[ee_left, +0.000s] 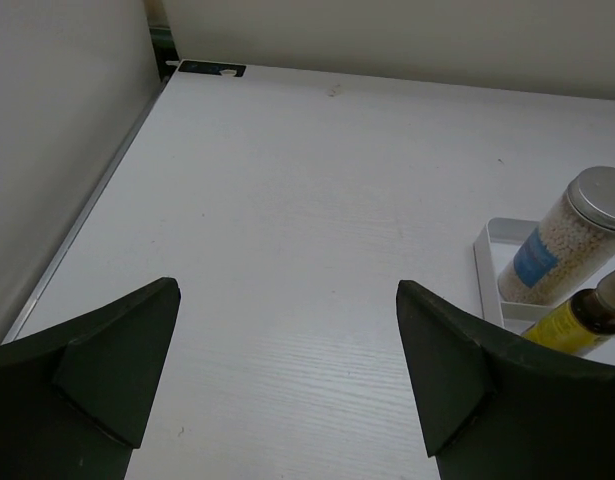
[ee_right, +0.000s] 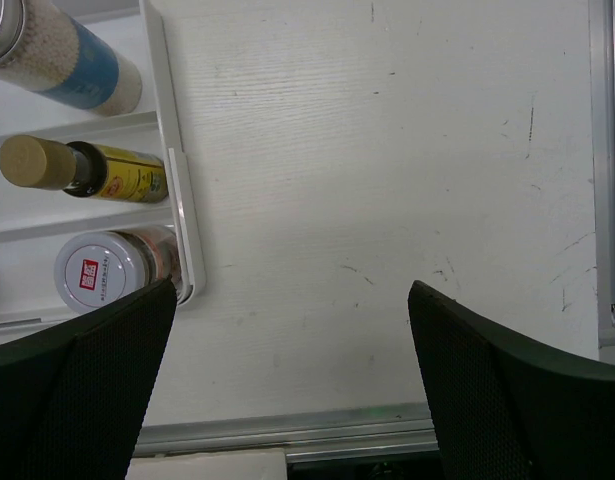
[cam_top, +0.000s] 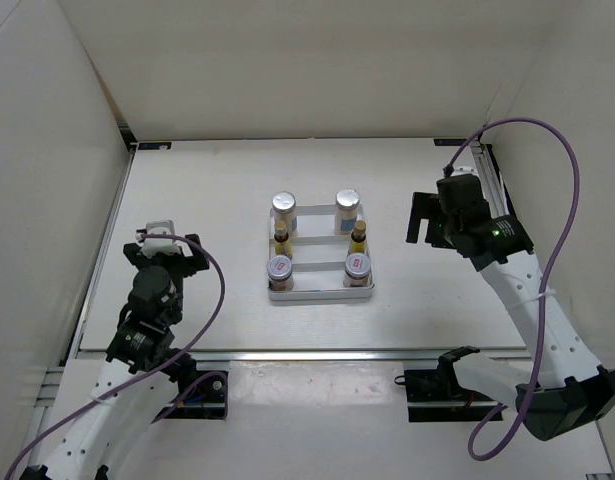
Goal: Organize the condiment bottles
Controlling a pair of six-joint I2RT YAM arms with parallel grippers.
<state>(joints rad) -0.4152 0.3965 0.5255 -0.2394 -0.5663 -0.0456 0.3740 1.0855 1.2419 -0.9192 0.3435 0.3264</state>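
Spread wide, holding nothing: left hand (ee_left: 287, 290), over bare white table (ee_left: 287, 180), well apart from the tray (cam_top: 322, 295). Likewise right hand (ee_right: 292, 290) — agape and empty, just right of the tray's rim.

All six bottles upright in the tray, two per row: shakers (cam_top: 284, 205) at the far end, yellow bottles (cam_top: 281, 240) in the middle, jars (cam_top: 279, 267) nearest.

Probably light and rigid throughout, with smooth round walls likely slippery. Best gripped around the body below the cap — shakers tall and tippy, yellow bottles slim, jars squat and steady. Ribbed white tray, faintly grained table.
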